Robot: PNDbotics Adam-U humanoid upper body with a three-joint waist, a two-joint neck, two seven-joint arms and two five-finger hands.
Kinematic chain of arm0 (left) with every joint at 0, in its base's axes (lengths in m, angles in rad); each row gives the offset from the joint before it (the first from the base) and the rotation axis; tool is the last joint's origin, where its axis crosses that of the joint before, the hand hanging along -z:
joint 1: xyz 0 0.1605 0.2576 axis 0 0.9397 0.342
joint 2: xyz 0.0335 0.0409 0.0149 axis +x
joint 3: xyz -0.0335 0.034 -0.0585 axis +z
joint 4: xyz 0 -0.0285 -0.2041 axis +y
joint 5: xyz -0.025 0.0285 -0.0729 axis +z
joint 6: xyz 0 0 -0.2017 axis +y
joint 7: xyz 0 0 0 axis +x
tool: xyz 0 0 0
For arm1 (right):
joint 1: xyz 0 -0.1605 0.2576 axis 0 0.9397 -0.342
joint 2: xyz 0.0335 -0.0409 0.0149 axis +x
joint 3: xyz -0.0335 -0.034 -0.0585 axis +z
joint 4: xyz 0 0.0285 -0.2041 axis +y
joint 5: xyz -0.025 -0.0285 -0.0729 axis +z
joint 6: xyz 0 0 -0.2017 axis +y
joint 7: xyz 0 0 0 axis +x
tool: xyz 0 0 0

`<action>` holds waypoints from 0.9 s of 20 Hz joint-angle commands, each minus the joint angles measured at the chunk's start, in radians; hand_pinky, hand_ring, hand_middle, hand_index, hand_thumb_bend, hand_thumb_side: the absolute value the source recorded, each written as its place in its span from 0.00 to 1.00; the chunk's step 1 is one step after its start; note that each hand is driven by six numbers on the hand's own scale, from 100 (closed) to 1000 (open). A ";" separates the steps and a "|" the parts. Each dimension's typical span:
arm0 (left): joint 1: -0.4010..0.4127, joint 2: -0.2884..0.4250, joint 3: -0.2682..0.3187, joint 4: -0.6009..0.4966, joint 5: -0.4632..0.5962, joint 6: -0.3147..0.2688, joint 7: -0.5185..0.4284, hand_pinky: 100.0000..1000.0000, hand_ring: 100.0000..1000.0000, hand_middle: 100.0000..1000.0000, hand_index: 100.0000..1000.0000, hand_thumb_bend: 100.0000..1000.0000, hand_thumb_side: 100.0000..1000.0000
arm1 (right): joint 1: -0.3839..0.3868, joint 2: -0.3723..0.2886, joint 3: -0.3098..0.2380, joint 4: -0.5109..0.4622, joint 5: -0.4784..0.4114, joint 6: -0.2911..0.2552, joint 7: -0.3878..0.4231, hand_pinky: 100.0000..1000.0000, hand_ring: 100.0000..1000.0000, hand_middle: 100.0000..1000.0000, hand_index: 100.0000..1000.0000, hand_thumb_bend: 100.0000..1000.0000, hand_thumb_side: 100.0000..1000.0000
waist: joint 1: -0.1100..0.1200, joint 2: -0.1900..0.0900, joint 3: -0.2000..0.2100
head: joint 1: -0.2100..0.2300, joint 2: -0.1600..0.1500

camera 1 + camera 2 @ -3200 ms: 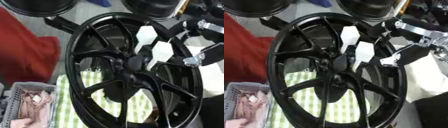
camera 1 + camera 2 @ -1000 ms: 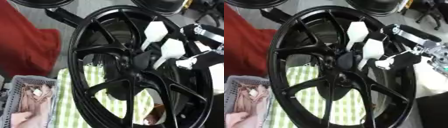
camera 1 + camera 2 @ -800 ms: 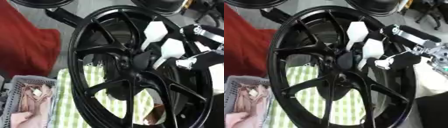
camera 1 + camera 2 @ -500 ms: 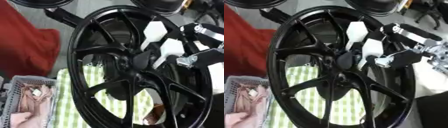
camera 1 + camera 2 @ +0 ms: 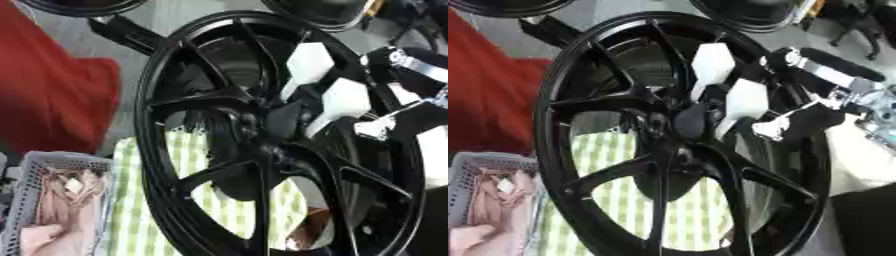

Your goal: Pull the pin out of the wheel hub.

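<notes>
The right hand [image 5: 737, 95] reaches in from the right, its black fingers [image 5: 710, 62] over the right side of the black wheel [image 5: 605, 165]; whether they curl round anything I cannot tell, and the pin itself cannot be made out at the hub [image 5: 689, 120]. The right eye view shows the arm's silver joints [image 5: 846, 95] further back; the left eye view cuts them off. The wheel stands tilted over a green checked cloth [image 5: 149, 220]. A grey basket [image 5: 39, 200] sits at the lower left, a red cloth [image 5: 52, 95] beyond.

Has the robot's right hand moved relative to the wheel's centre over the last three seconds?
Cannot tell. The right hand sits over the wheel's right side in every picture; only the camera's framing shifts.
</notes>
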 commanded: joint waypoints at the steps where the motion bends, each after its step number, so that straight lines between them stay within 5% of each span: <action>1: -0.003 0.005 -0.003 -0.020 -0.006 0.001 -0.004 1.00 0.63 0.59 0.83 0.00 0.67 | -0.004 -0.015 -0.004 -0.006 0.008 0.001 -0.007 0.43 0.56 0.11 0.41 0.14 0.00 | 0.009 -0.012 -0.002 | 0.000 -0.014; 9: -0.002 0.003 -0.004 -0.020 -0.007 0.004 -0.006 1.00 0.63 0.59 0.83 0.00 0.68 | -0.010 -0.015 -0.006 -0.006 -0.036 -0.013 -0.049 0.39 0.52 0.03 0.30 0.17 0.00 | 0.007 -0.012 0.002 | 0.002 -0.015; 14: -0.002 0.002 -0.004 -0.020 -0.005 0.004 -0.007 1.00 0.63 0.59 0.83 0.00 0.68 | -0.005 -0.016 -0.011 -0.006 -0.028 -0.039 -0.040 0.22 0.35 0.00 0.18 0.21 0.00 | 0.005 -0.016 0.004 | 0.003 -0.016; 18: -0.001 0.003 -0.002 -0.020 -0.004 0.004 -0.007 1.00 0.63 0.59 0.83 0.00 0.68 | -0.004 -0.023 -0.022 -0.006 -0.007 -0.059 -0.011 0.23 0.34 0.00 0.16 0.20 0.00 | 0.002 -0.021 0.005 | 0.004 -0.018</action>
